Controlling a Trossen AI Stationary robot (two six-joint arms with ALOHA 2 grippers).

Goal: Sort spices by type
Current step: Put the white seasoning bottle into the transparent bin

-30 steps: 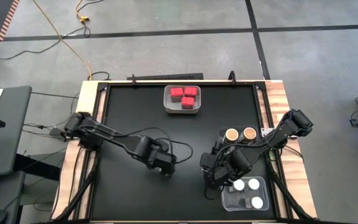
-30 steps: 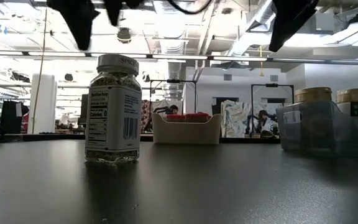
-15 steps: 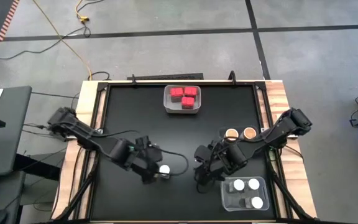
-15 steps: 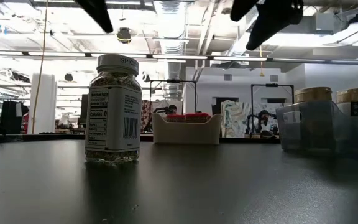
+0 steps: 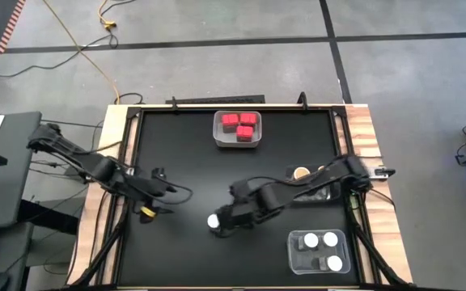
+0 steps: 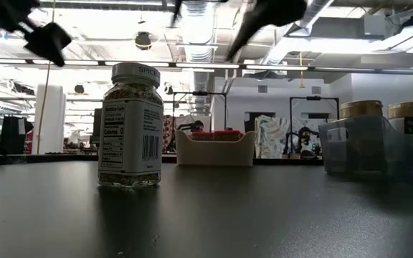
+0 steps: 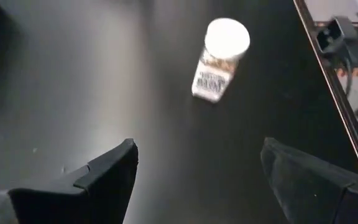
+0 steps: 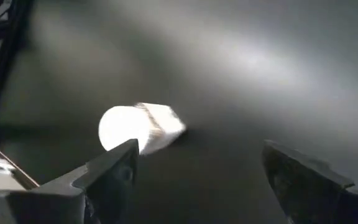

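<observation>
A white-lidded spice jar (image 5: 213, 220) stands upright on its base on the black table, left of the middle near the front; it also shows in the low view (image 6: 130, 125). My right gripper (image 5: 226, 220) hovers open just right of and above the jar (image 8: 138, 127), not touching it. My left gripper (image 5: 158, 194) is open near the table's left edge, and the jar (image 7: 222, 56) lies well ahead of its fingers. Red boxes (image 5: 238, 123) lie in the white bin (image 5: 237, 142). Several white-lidded jars (image 5: 319, 241) sit in the clear bin (image 5: 296, 257).
Two brown-lidded jars (image 5: 302, 173) stand at the right, partly under my right arm; the low view shows them (image 6: 361, 109) in a clear bin of their own. The white bin (image 6: 215, 148) is at the far middle. Bare black table lies between the lone jar and the bins.
My left gripper has drawn back from over the lone jar toward the table's left edge, rolling as it went, and the jar stays standing. My right gripper has swung from beside the clear bin toward the left, rolling, and now hovers by the jar.
</observation>
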